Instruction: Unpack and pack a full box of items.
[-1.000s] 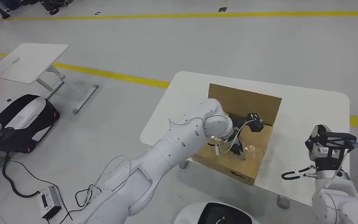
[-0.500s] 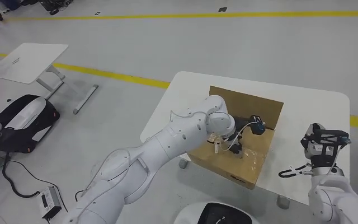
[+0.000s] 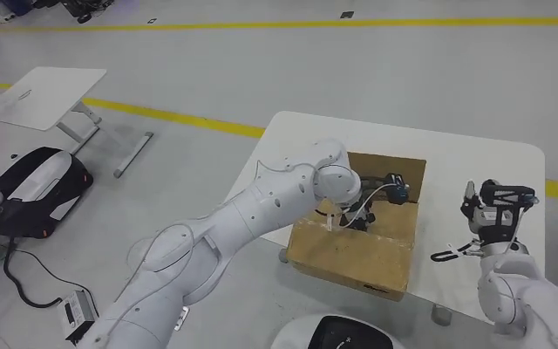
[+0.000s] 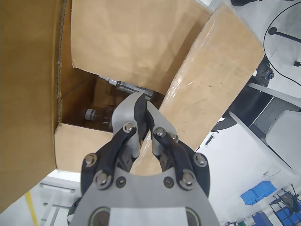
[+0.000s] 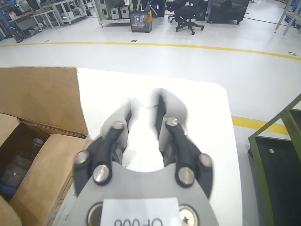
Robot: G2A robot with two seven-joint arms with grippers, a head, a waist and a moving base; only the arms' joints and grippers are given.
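An open cardboard box (image 3: 349,257) stands on the white table (image 3: 471,166). My left gripper (image 4: 144,102) reaches into the box's opening and is shut on nothing visible, beside a tape-covered flap (image 4: 211,71), which lies folded outward; from above, this gripper (image 3: 370,214) sits over the box's middle. Deep inside lie a clear bottle with a grey cap (image 4: 94,114) and some packaged items (image 4: 124,85). My right gripper (image 5: 145,102) hovers open and empty over bare table to the right of the box (image 5: 42,90); the top view has that gripper (image 3: 497,196) near the table's right side.
The box's far flap (image 3: 388,166) stands upright. A strip of table (image 5: 200,109) runs between the box and the rounded right edge. A green cart (image 5: 277,147) stands off the table's right side. A second small table (image 3: 48,96) is far to the left.
My left gripper has closed, and the box's front face now shows more. My right gripper has shifted slightly toward the box.
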